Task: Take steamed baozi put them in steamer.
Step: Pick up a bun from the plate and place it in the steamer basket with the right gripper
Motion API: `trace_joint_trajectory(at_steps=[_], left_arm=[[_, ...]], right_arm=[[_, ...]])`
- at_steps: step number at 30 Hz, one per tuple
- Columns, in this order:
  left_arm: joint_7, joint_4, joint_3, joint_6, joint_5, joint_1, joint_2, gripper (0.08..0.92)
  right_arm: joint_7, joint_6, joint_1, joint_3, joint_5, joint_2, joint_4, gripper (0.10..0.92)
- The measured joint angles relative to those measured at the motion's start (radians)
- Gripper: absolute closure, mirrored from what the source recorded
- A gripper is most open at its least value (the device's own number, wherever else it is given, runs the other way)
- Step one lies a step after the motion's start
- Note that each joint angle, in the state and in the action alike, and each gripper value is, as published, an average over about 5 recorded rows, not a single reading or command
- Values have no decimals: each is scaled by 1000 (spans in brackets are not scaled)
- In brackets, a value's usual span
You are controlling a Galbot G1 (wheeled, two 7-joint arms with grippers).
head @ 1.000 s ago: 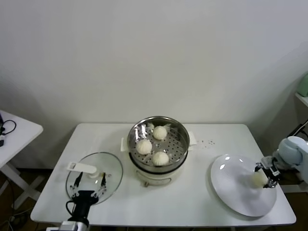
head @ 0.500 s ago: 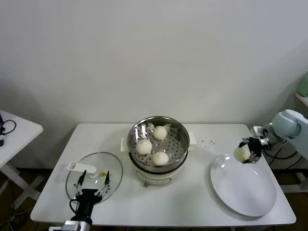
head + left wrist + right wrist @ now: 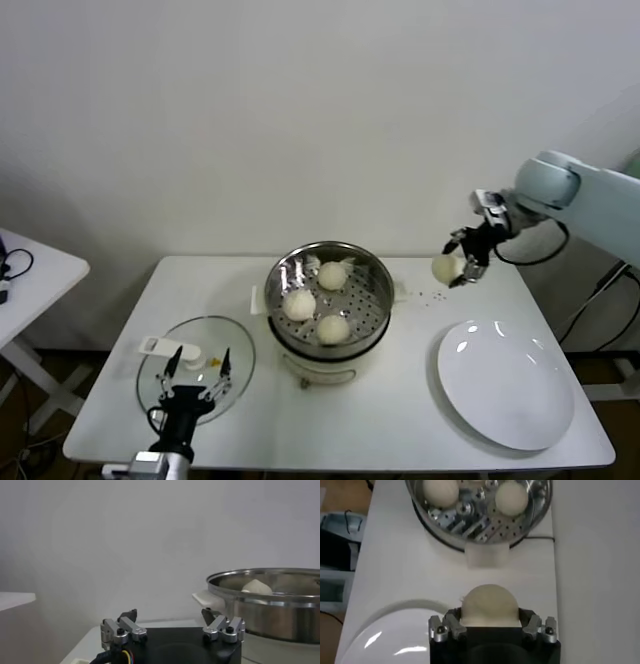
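Right gripper (image 3: 462, 262): clamped on a cream-white round dough baozi (image 3: 446, 268), in the air right of the shiny steel steamer (image 3: 329, 262).
Steamer: three baozi inside.
Left gripper (image 3: 194, 368): fingers spread, above the glass lid (image 3: 240, 352).

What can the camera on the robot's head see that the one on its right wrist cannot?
Only the head view shows the flat glass lid, the open left pincer above it, and all three small cream-white buns in the pot. Only the right wrist view shows the right pincer up close. Both show the shiny steel steamer pot, the large white round plate and the gripped bun.
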Motion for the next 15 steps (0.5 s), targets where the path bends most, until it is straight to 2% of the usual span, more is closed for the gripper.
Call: trace_joint_trajectory(at_steps=[15], left_arm=[[2, 14, 24, -3, 13, -7, 10, 177]], right_arm=[[44, -70, 81, -178, 233, 309, -91, 296]])
